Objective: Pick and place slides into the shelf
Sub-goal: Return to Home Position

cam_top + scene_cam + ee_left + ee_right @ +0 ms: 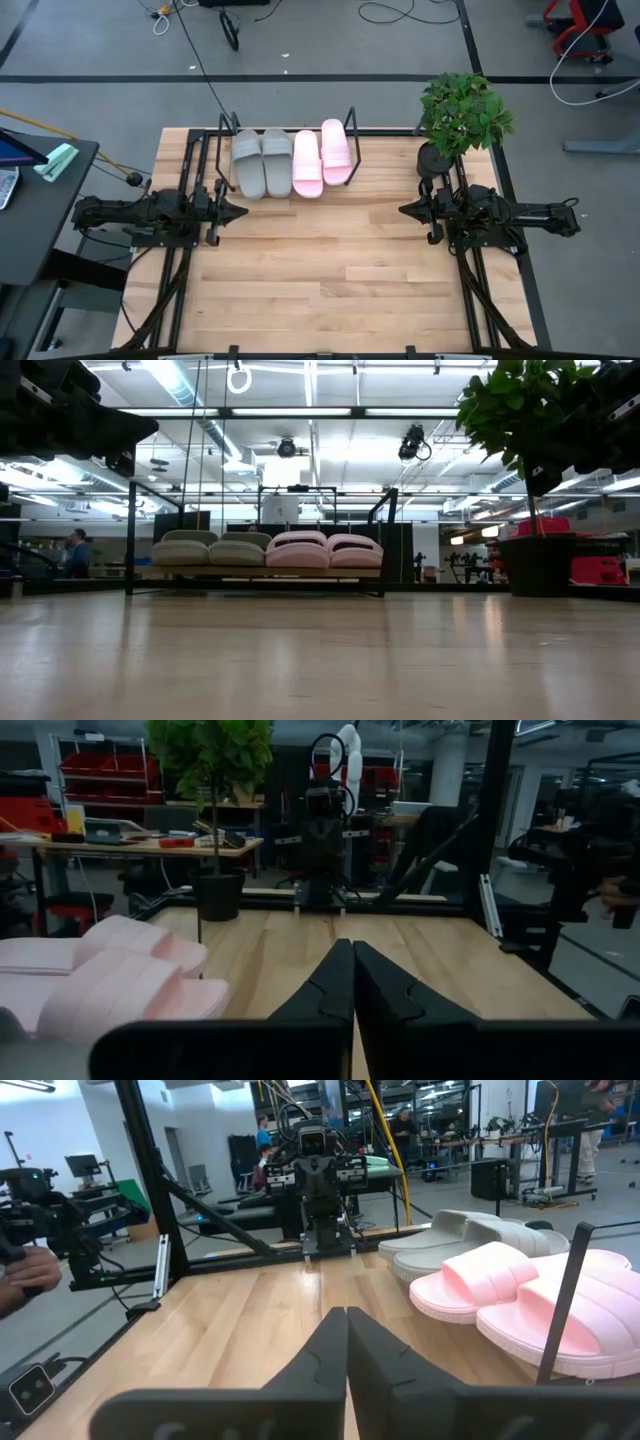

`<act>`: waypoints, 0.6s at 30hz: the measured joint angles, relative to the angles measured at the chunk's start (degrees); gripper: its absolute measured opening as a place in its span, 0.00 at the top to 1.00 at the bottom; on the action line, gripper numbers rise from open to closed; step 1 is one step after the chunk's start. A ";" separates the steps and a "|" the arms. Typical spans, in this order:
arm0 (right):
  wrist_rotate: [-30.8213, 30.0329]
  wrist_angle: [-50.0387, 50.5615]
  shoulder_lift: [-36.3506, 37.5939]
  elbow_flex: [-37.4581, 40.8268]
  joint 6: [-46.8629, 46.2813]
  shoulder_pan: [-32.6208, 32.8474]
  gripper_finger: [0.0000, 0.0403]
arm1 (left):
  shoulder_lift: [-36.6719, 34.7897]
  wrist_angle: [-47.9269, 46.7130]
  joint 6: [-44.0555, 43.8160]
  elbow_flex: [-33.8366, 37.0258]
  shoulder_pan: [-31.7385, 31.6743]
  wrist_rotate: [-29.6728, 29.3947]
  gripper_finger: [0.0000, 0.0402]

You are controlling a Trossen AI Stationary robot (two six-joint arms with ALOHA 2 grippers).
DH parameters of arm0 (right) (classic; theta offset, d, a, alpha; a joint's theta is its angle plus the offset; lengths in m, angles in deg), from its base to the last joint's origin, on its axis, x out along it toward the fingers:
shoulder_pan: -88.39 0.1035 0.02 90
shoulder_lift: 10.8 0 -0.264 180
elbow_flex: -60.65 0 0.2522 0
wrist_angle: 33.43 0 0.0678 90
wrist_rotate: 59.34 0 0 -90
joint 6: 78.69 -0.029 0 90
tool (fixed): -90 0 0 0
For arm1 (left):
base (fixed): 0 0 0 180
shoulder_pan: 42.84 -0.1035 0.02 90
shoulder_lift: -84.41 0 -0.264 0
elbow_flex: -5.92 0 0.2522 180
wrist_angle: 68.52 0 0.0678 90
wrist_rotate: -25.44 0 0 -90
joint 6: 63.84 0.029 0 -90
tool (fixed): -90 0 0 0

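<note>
Shows the grey pair (pixel 262 163) and pink pair (pixel 322 158) side by side on the shelf (pixel 383 560) at the table's far edge, long axes running front to back. Puts the left gripper (pixel 238 210) nearer, just in front of the grey end, and the right gripper (pixel 405 210) well apart across bare wood, both with fingers pressed together, holding nothing. Leaves no slide to reach for, judging by this.

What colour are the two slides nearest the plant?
Those slides are pale pink, clearest in the high view.
</note>
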 joint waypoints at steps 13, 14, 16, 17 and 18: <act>0.00 0.04 0.00 0.00 0.09 0.01 0.97 | 0.00 -0.04 -0.36 0.00 0.00 0.00 0.89; 0.00 0.04 0.00 0.00 0.11 0.00 0.97 | 0.00 -0.03 -0.37 0.00 0.00 0.00 0.88; 0.00 0.05 0.00 0.00 0.13 0.01 0.97 | 0.00 -0.04 -0.35 0.00 0.00 0.00 0.87; 0.00 0.07 0.00 0.00 0.13 0.02 0.97 | 0.00 -0.02 -0.36 0.00 0.00 0.00 0.87; 0.00 0.07 -0.02 0.00 0.13 0.00 0.97 | 0.00 -0.02 -0.37 0.00 0.00 0.00 0.86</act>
